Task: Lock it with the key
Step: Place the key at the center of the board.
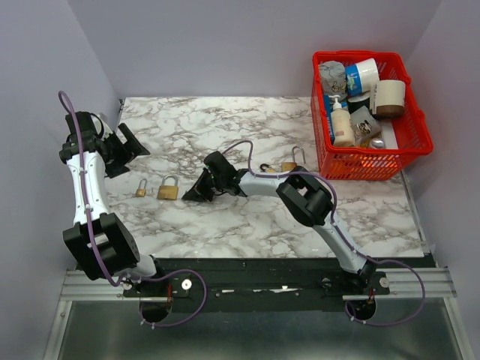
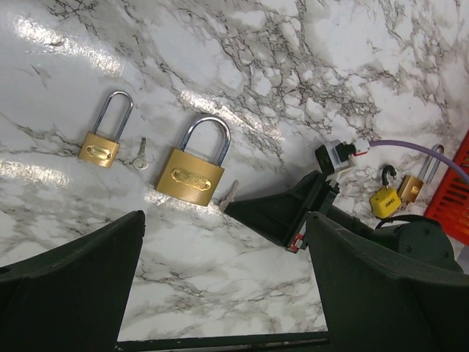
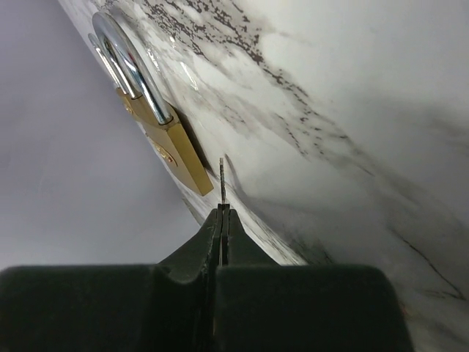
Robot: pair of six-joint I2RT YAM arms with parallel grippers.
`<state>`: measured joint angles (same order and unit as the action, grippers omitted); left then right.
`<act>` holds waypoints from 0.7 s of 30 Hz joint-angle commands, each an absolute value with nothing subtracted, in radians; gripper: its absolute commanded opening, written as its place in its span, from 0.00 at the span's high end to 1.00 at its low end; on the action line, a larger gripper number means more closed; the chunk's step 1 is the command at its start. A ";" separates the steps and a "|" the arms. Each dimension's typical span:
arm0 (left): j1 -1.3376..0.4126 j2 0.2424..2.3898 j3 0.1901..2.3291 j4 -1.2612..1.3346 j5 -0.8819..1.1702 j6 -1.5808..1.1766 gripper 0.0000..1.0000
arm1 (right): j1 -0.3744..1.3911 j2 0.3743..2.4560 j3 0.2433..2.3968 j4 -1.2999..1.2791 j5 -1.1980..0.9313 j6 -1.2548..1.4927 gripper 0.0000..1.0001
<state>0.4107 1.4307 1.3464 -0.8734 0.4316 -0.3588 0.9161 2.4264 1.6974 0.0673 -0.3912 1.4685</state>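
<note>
Right here on the marble table (image 1: 247,225), the right jaws are clenched on the key (image 3: 221,180), and its thin blade pokes straight out past the tips. The key's tip is just beside the bottom corner of the big brass padlock (image 2: 190,174), which lies flat; whether the two touch, I can't tell. To the left sits a small padlock (image 2: 100,147) with a little key (image 2: 141,154) lying close by. Further back on the left, the left jaws hang spread wide, gripping nothing. Far over on the right, a yellow padlock (image 2: 385,199) and another brass lock (image 2: 412,187) lie near the red basket (image 1: 360,163).
</note>
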 commanded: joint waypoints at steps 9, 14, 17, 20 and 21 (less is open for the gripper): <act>0.426 1.417 1.330 -0.862 0.465 -0.383 0.01 | 0.908 2.471 1.658 0.023 -0.402 1.519 0.74; 0.428 1.399 1.313 -0.853 0.476 -0.388 0.01 | 0.907 2.431 1.651 0.020 -0.371 1.470 0.71; 0.428 1.388 1.315 -0.853 0.477 -0.388 0.01 | 0.894 2.389 1.651 0.003 -0.344 1.398 0.65; 0.426 1.374 1.310 -0.847 0.479 -0.388 0.01 | 0.876 2.341 1.660 -0.077 -0.290 1.306 0.58; 0.426 1.370 1.307 -0.844 0.479 -0.391 0.01 | 0.870 2.327 1.661 -0.084 -0.278 1.255 0.56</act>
<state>0.4179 1.4204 1.3212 -0.8612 0.4480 -0.3721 0.9012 2.3970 1.6779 0.0437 -0.3733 1.4014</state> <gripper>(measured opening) 0.987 0.410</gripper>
